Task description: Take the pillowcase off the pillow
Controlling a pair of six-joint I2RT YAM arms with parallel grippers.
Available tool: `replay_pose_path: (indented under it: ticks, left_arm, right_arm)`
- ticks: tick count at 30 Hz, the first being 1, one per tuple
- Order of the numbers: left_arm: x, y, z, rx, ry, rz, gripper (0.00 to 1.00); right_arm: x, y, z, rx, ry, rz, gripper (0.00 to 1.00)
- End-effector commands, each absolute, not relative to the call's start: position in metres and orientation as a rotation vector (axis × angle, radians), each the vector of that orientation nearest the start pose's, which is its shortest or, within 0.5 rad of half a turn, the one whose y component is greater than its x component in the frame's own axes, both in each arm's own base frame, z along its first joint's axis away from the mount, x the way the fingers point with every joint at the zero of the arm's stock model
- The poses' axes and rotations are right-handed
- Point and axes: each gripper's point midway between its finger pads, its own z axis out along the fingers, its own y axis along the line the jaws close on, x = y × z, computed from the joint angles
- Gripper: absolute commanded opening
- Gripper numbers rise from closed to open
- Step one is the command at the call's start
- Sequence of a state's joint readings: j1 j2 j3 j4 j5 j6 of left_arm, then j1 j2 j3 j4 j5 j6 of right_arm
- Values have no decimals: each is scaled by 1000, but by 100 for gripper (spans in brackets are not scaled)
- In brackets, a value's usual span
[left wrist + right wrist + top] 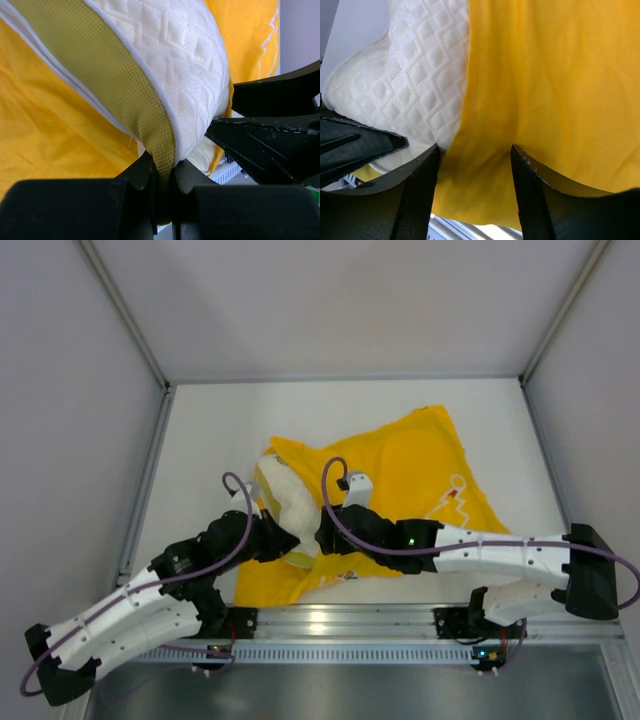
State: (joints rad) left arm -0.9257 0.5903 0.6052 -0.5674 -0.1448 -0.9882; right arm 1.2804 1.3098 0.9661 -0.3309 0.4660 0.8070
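The yellow pillowcase [410,470] lies rumpled on the white table. The cream quilted pillow [285,495] sticks out of its left end. My left gripper [290,540] is shut on the pillow's olive mesh edge band [167,167], with the pillow [185,55] bulging above and the pillowcase [50,135] to its left. My right gripper [325,540] sits just right of it. In the right wrist view its jaws [475,155] stand open with a fold of the pillowcase [555,90] between them, beside the pillow [415,85]. The two grippers are almost touching.
A metal rail [350,625] runs along the table's near edge, just below the pillowcase. White walls and frame posts [150,455] close in the table on the left, back and right. Bare table [220,430] shows left of and behind the fabric.
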Motion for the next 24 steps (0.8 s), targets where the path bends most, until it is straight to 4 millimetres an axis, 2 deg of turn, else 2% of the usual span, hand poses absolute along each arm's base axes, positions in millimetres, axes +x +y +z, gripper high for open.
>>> replay_pose_path:
  ticks: [1, 6, 9, 12, 13, 15, 19, 24]
  left_arm:
    - [147, -215, 210, -151, 2141, -1076, 0]
    - [145, -214, 215, -149, 2130, -1086, 0]
    - [145, -213, 217, -150, 2125, -1093, 0]
    - [144, -213, 217, -149, 2124, -1098, 0]
    - [144, -213, 219, -151, 2121, -1102, 0]
    - [143, -213, 220, -151, 2118, -1109, 0]
    - [142, -208, 232, -168, 2080, -1128, 0]
    - [143, -196, 252, -196, 2027, -1115, 0]
  right_arm:
    - [155, 317, 154, -274, 2245, 559, 55]
    - [150, 304, 146, -266, 2245, 560, 52]
    - [151, 302, 145, -277, 2237, 547, 43]
    - [152, 305, 147, -283, 2228, 551, 21]
    - [153, 304, 147, -285, 2226, 544, 9]
    - [155, 304, 145, -280, 2222, 525, 0]
    - [162, 293, 135, -250, 2215, 452, 0]
    - [165, 260, 102, -204, 2243, 309, 0]
